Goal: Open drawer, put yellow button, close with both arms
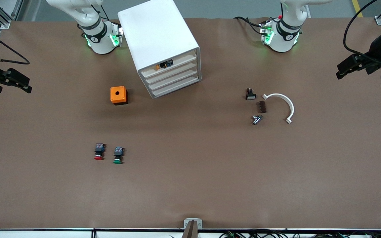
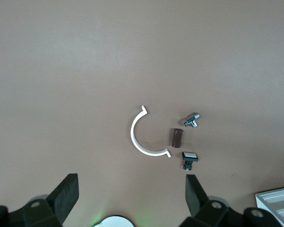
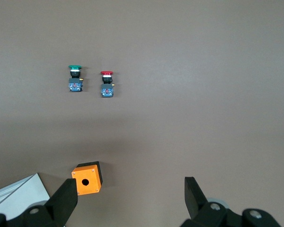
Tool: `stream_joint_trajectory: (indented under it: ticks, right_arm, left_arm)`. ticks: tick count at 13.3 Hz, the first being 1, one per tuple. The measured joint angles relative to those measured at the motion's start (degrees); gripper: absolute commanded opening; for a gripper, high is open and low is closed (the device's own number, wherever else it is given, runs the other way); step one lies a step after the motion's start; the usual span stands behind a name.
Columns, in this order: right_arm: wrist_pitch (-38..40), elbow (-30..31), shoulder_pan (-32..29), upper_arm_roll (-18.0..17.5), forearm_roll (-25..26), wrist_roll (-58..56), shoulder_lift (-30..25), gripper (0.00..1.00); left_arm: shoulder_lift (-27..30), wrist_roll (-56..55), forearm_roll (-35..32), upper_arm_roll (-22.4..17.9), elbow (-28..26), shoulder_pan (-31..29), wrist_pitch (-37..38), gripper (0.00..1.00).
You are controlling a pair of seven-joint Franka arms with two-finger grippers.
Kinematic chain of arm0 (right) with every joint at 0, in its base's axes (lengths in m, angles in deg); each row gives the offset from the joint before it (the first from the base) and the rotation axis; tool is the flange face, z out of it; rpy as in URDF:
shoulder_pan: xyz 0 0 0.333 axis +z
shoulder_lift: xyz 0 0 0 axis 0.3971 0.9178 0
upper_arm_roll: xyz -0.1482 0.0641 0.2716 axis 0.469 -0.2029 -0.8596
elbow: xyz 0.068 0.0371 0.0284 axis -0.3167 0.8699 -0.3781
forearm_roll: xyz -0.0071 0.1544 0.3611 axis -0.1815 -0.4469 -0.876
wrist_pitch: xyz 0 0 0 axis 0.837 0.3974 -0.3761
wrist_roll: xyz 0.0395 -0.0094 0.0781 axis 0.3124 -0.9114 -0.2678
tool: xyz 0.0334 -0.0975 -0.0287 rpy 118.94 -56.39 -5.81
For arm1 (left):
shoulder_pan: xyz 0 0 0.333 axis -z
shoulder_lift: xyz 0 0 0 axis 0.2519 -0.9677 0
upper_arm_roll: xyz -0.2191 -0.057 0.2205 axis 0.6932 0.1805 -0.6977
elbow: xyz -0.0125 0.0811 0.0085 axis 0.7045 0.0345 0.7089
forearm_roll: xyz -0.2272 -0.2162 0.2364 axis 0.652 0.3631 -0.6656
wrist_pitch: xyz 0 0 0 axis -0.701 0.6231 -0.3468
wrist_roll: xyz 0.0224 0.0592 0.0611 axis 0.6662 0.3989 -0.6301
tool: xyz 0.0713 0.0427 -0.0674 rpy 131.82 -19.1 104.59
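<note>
The front view shows the white cabinet point(image 1: 159, 46), standing between the two arm bases on the brown worktop point(image 1: 190, 185); its top drawer point(image 1: 169, 63) sits nearly shut, and the yellow button point(image 1: 163, 65) is glimpsed inside through the gap above its front, mostly hidden. Each wrist view catches just a cut-off corner of the cabinet. The left gripper point(image 1: 344, 67) hangs over the left arm's end of the worktop, jaws wide and holding nothing; its wrist view shows the white curved bracket point(image 2: 144, 134), a small brown block point(image 2: 176, 137), a metal fitting point(image 2: 193, 120) and a white-faced switch point(image 2: 189, 158) clustered near one another. The right gripper point(image 1: 18, 82) waits over the right arm's end, likewise spread wide and empty; its wrist view shows the orange box with a round hole point(image 3: 87, 178), plus the green-capped button point(image 3: 75, 78) and red-capped button point(image 3: 107, 83) lying side by side. No writing is legible anywhere.
</note>
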Motion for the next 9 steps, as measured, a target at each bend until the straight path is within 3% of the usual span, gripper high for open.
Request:
stream_joint_trajectory:
  ticks: [9]
  right_arm:
    - [0.12,0.05,-0.02,0.11,0.00,-1.82,0.15,1.00]
  left_arm:
    - [-1.01,0.05,-0.26,0.07,0.38,-0.03,0.03,0.99]
